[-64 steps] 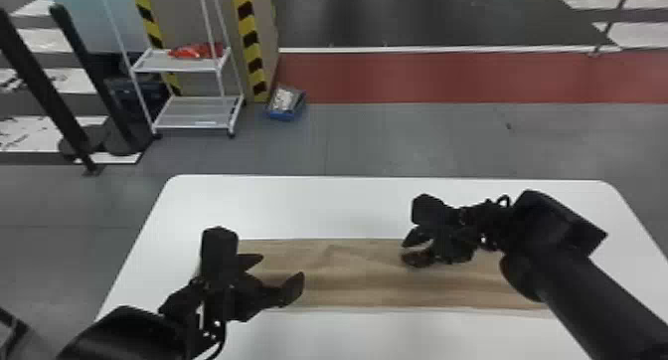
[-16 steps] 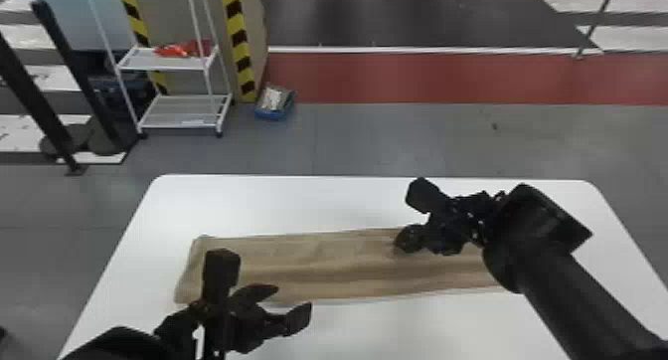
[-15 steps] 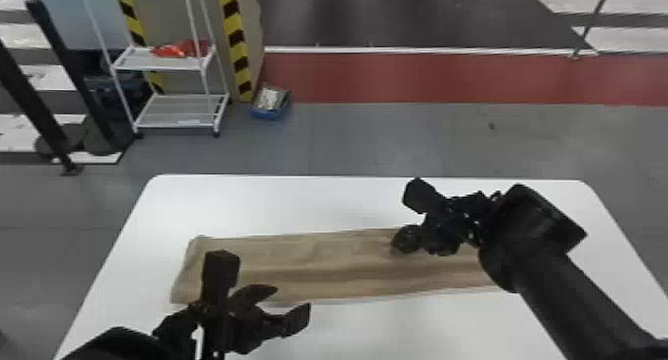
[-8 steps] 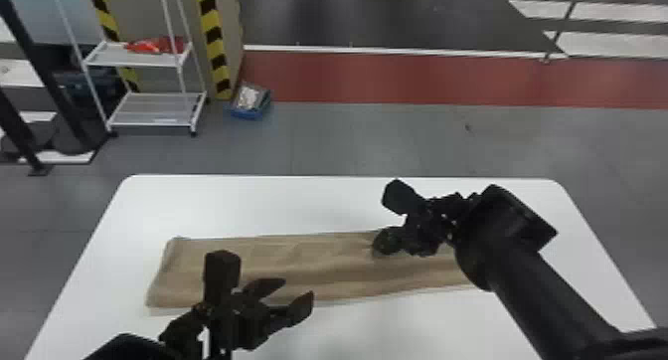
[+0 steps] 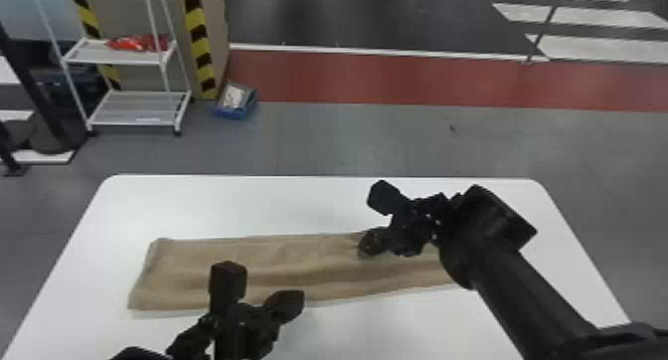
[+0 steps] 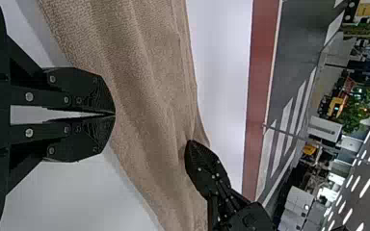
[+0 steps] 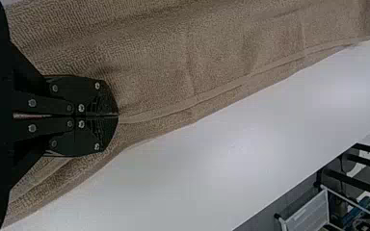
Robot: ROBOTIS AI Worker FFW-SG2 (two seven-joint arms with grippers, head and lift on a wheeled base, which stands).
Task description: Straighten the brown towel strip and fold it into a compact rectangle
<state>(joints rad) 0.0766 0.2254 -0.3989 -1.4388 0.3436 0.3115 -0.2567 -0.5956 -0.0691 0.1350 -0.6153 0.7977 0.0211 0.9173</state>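
Right end effector (image 7: 118, 116) pinches the far edge of the brown towel strip (image 5: 278, 264), lower centre of the head view, and a pull could skew it, since the left end effector (image 6: 114, 115), pressed together at lower left, anchors nothing.

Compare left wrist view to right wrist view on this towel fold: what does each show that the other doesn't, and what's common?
Left wrist view: the left gripper, tips together at the edge of the brown towel strip; the red floor band; green trees.

Right wrist view: the towel's squared end corner; a white rack past the table edge.

Both: a stretch of the towel, the white table, and the right gripper, closed on the towel near its far edge.
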